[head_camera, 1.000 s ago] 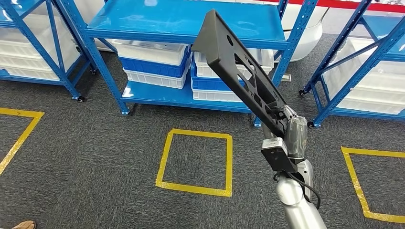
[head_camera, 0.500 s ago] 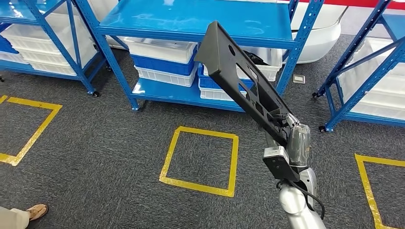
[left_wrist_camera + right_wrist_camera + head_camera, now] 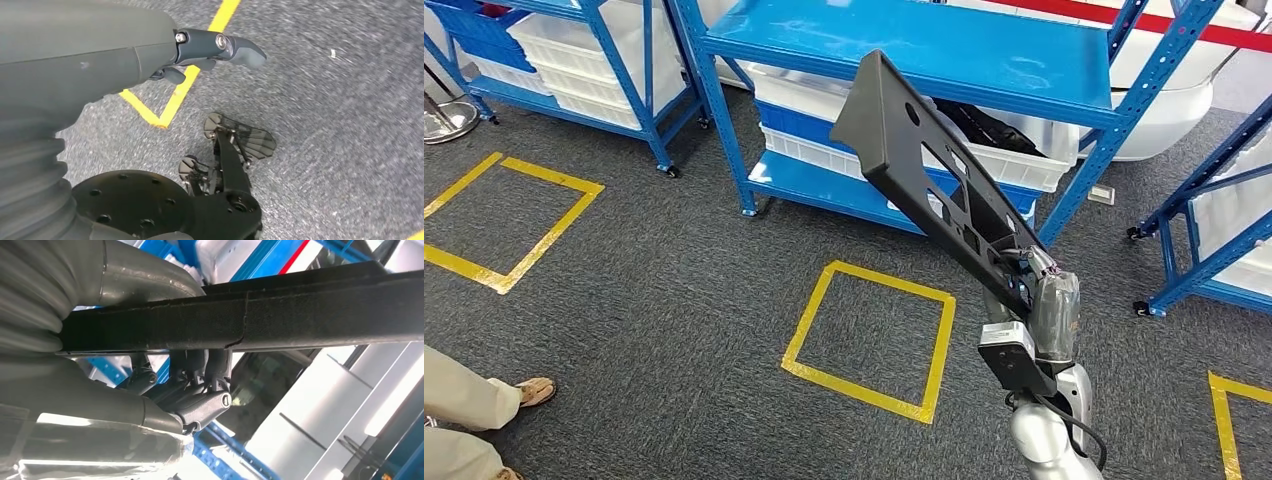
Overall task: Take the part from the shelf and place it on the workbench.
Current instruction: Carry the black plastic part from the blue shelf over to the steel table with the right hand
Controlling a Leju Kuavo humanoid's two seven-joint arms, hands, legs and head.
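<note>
- We have the part off the shelf and in our right hand: a long black bracket-like plate, held at its lower end and raised aslant above the grey carpet, its free end up in front of the blue shelving.
- In the right wrist view our fingers wrap under the part's dark, grainy edge, thumb on the other side; the grip looks firm.
- Our left hand hangs by our side over the floor, holding nothing, its fingers loosely extended rather than curled in.
- The pick, we judge, is done. The carry and the placing remain: no workbench is in sight, just racks with white and blue crates and yellow tape squares on the carpet.
- The part is flat and stiff-looking, pierced by a round hole near the top and several cut-outs along its length; a hairline seam or crack crosses its edge in the right wrist view.
- A person's shoe stands near at lower left.
</note>
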